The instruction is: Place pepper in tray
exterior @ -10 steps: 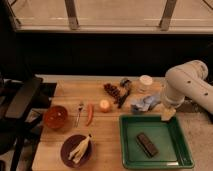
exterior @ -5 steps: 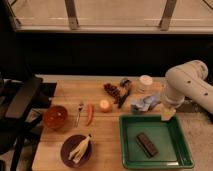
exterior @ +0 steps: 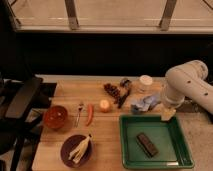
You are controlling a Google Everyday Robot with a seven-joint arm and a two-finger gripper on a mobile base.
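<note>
The slim red-orange pepper (exterior: pixel 89 114) lies on the wooden table, between a fork (exterior: pixel 79 113) and a round orange-yellow fruit (exterior: pixel 104 105). The green tray (exterior: pixel 156 142) sits at the right front of the table with a dark rectangular bar (exterior: pixel 147 144) inside it. My white arm comes in from the right, and my gripper (exterior: pixel 167 114) hangs over the tray's far right corner, well to the right of the pepper. Nothing shows in the gripper.
An orange-red bowl (exterior: pixel 55 117) stands at the left. A dark purple plate (exterior: pixel 76 149) holds a banana peel (exterior: pixel 80 148) at the front. A blue cloth (exterior: pixel 146 103), a white cup (exterior: pixel 145 82) and dark items (exterior: pixel 116 91) lie at the back. A black chair (exterior: pixel 20 100) stands left of the table.
</note>
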